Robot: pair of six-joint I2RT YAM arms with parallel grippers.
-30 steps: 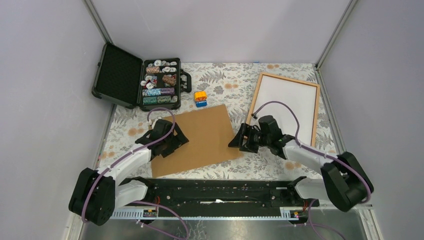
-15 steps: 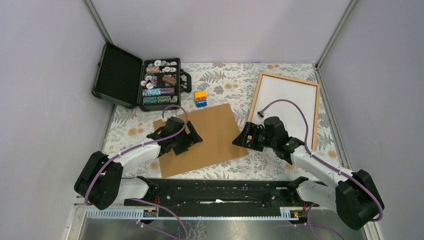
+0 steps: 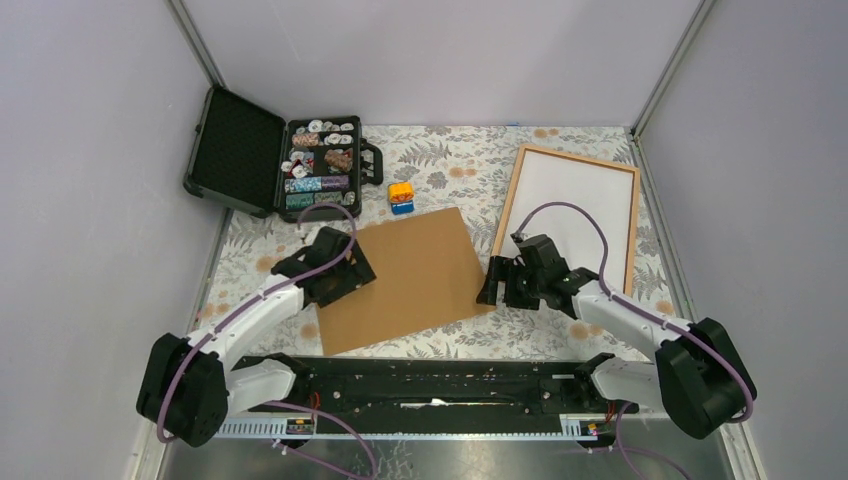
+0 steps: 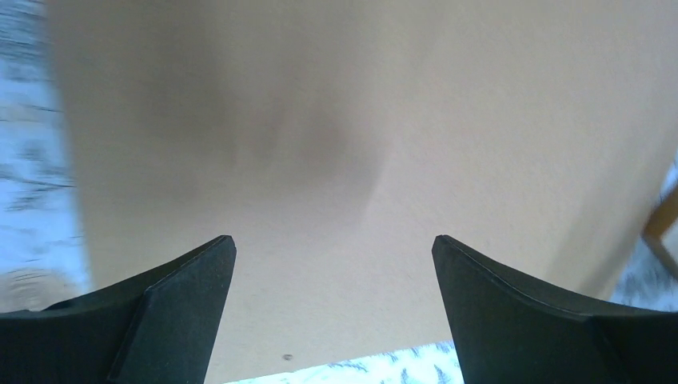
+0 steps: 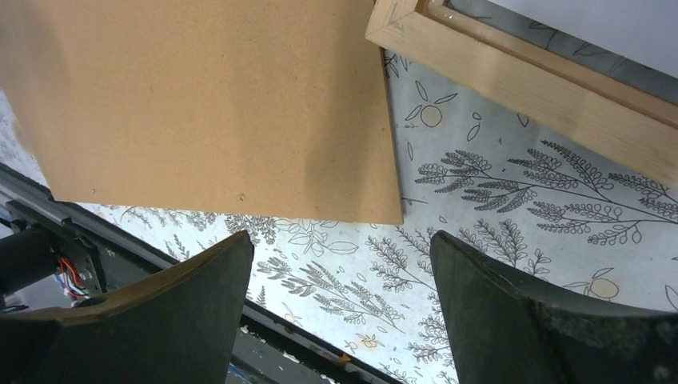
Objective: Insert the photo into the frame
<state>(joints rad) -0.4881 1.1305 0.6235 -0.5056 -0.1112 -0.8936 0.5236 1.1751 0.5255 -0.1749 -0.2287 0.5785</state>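
brown backing board (image 3: 410, 270) beside the frame (image 3: 580, 158), black case (image 3: 232, 150) far left

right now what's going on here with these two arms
Neither arm holds anything. The left gripper is open over the left part of the brown board, and the right gripper is open by the board's right edge, beside the wooden frame. A white sheet lies inside the frame.
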